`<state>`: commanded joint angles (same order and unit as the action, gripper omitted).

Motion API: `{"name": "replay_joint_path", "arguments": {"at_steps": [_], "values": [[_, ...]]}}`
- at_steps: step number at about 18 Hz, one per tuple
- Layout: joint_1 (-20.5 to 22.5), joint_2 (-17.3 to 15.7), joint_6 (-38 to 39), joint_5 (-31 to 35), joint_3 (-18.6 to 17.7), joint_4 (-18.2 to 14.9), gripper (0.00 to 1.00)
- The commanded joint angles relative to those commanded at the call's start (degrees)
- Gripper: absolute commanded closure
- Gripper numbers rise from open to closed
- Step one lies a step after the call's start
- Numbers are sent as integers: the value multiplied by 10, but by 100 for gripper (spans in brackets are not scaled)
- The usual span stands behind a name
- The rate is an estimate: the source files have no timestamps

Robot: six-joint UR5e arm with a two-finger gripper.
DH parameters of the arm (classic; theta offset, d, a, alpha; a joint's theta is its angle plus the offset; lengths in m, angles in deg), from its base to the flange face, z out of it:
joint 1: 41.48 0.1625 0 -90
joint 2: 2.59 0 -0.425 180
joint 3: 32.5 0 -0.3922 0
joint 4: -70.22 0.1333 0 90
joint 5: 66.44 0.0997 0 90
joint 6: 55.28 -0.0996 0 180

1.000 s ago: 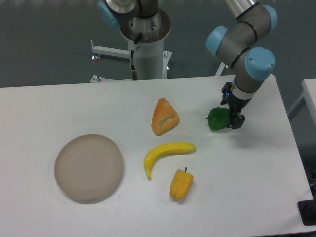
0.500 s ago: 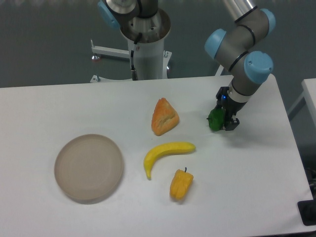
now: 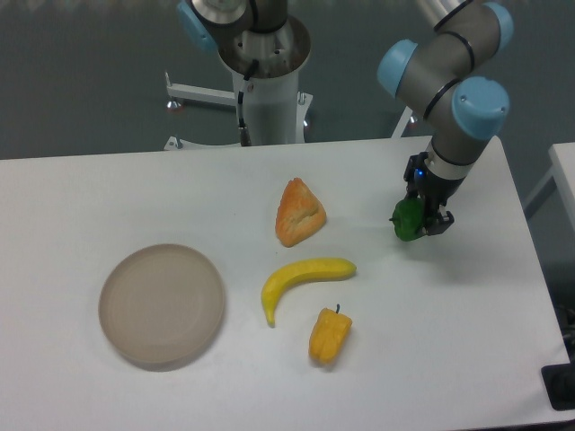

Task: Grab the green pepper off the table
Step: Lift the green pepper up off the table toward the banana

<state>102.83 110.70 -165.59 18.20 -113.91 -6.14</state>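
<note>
**Open tabletop on the right, food cluster in the middle**

The table (image 3: 467, 305) shows bare white surface to the right of and in front of the gripper (image 3: 422, 220), so a path there meets nothing. To the gripper's left, the orange wedge-shaped food (image 3: 299, 213) stands near the centre, with a strip of bare table between the two. Below it lie the banana (image 3: 305, 277) and the yellow-orange pepper (image 3: 330, 335), close together, narrowing any passage through the middle. The round beige plate (image 3: 162, 305) fills part of the left front area, well apart from the rest. At the back edge, the robot's base column (image 3: 268, 94) blocks the centre.
</note>
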Motion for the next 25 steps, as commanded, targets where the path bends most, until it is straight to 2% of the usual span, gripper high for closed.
{"name": "replay_joint_path", "arguments": {"at_steps": [4, 8, 11, 13, 14, 15, 25], "values": [[-25, 3, 54, 2, 41, -41, 69], [-63, 9, 127, 6, 64, -44, 70], [-78, 12, 142, 8, 77, -45, 69], [-90, 18, 169, 41, 84, -44, 69], [-115, 30, 177, 64, 98, -45, 69], [-123, 36, 192, 62, 103, -44, 69], [-120, 40, 193, 39, 94, -40, 68]]}}
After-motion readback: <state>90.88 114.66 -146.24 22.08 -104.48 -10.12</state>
